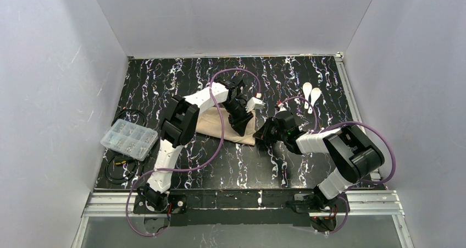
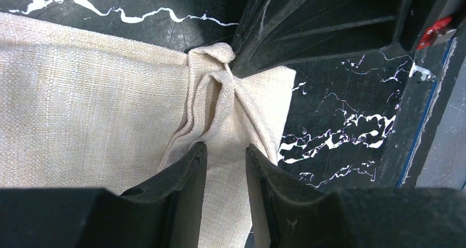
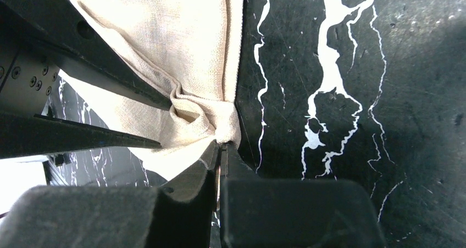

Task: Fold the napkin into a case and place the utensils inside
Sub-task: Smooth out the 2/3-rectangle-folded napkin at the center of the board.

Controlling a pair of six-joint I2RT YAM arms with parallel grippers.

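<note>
Your right gripper (image 3: 221, 149) is clenched on a bunched corner of the napkin (image 3: 181, 33), its two fingers pressed together with the cloth gathered into creases at their tips. Your left gripper (image 2: 225, 149) is released: its fingers stand parted, straddling a strip of that cloth just beside the bunch, and the fabric in the gap lies flat rather than pinched. The napkin rests mid-way across the black marbled table (image 1: 231, 165), under the left arm, which hides much of it from the top camera; both wrist views cut its edges off. A small red tab (image 2: 437, 31) by the right arm's black housing is too small to read. The two white utensils (image 1: 311, 96) lie well apart from the cloth, toward the far right. A clear compartment box (image 1: 129, 139) sits near the left edge, its contents too small to make out
</note>
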